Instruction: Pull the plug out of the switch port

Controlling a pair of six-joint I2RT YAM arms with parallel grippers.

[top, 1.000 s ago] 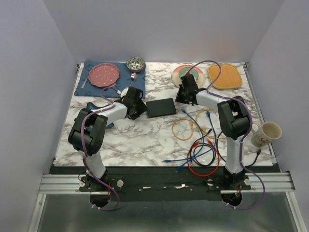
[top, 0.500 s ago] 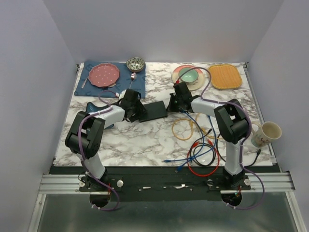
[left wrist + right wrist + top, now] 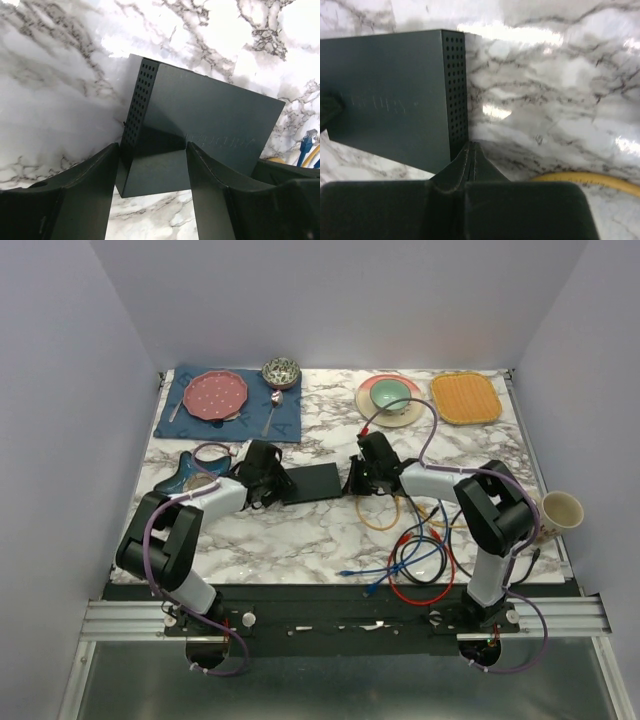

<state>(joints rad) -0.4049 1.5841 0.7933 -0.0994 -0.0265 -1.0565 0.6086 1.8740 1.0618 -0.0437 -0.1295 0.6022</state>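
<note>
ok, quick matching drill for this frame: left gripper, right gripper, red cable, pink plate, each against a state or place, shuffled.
Things
1. left gripper
2. right gripper
3. red cable
4. pink plate

States or places
A. on the blue cloth, far left of the table
B. shut on nothing, tips beside the perforated end of the switch
C. looped near the table's front edge
D. closed on one end of the switch, a finger on each side

Pairs: 1-D, 2-B, 3-C, 4-A
</note>
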